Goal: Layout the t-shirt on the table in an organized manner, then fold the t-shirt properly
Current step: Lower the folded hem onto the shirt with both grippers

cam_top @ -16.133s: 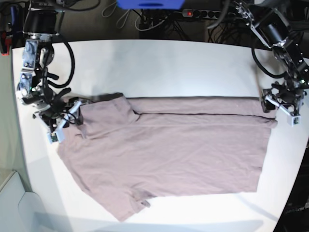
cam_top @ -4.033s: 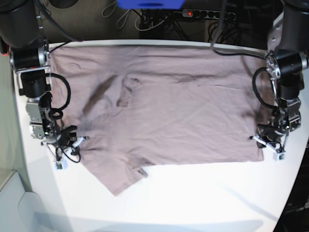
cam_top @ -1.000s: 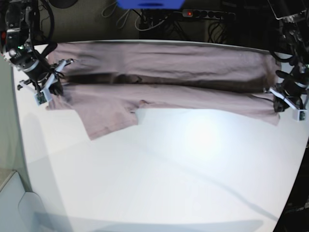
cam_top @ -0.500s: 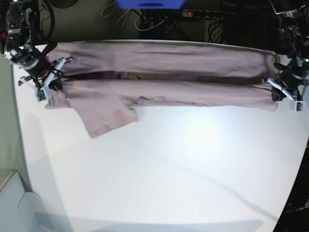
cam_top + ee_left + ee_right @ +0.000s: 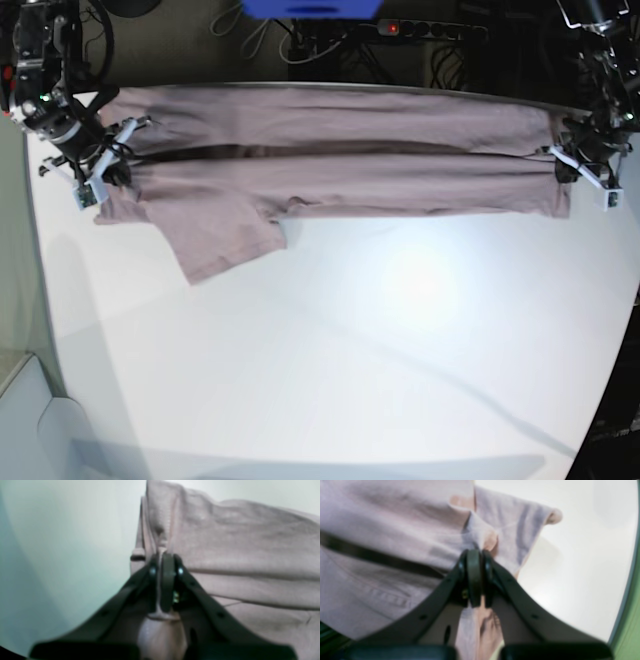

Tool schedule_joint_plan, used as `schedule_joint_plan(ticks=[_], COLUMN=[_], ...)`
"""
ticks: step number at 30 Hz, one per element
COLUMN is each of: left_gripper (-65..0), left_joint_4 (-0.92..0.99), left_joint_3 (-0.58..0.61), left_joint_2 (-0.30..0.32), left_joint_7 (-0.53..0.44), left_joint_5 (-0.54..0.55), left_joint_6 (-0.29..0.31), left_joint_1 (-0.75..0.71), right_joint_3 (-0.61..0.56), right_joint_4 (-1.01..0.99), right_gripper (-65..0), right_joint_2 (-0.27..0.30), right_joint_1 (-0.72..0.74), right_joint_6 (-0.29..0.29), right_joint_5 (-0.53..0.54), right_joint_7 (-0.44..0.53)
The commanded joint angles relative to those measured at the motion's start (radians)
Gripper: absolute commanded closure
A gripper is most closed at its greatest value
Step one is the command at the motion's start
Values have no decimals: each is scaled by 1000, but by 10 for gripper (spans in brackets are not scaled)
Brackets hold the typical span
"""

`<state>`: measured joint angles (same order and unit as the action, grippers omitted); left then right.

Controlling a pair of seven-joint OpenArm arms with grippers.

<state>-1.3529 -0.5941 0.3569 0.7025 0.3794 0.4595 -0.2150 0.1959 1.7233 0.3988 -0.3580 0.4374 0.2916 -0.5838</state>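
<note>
T-shirt (image 5: 340,170) stretched along the table (image 5: 350,360) top (upper frame); left gripper (image 5: 583,172) and right gripper (image 5: 98,165) clamped on its ends.

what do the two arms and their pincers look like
Both arms are black with looped black cables. Each ends in small white-edged parts at its pincer: the left pincer, the right pincer. In the wrist views the fingers are matte black, flat and tapering.

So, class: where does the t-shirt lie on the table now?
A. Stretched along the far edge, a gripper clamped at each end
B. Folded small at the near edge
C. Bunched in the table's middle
A: the t-shirt spans the table's far edge, with the left gripper and right gripper shut on its ends.
</note>
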Motion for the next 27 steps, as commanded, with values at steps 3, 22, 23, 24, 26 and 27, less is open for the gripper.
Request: schedule_joint_plan(ticks=[3, 22, 23, 24, 26, 27], left_gripper=[-2, -58, -102, -158, -283, -342], left_joint_4=[16, 99, 99, 99, 97, 95], left_joint_3=[-3, -11, -20, -36, -59, -68], left_joint_2=[20, -29, -29, -32, -57, -62], left_joint_7=[-5, -7, -7, -7, -7, -7], left_joint_5=[-4, 3, 3, 3, -4, -4], left_joint_6=[-5, -15, -15, -15, -12, -8], left_joint_1=[9, 44, 45, 45, 45, 45], right_joint_3=[6, 14, 14, 14, 15, 21], right_joint_4=[17, 17, 19, 19, 19, 19], right_gripper=[0, -150, -186, -218, -277, -298], right_joint_2=[16, 16, 16, 16, 16, 16], right_joint_1=[-11, -13, -13, -14, -14, -14], right_joint_6=[-2, -4, -4, -4, -4, -4], right_joint_5=[-1, -1, -1, -1, -1, -1], right_joint_7=[12, -49, -49, -49, -49, -49])
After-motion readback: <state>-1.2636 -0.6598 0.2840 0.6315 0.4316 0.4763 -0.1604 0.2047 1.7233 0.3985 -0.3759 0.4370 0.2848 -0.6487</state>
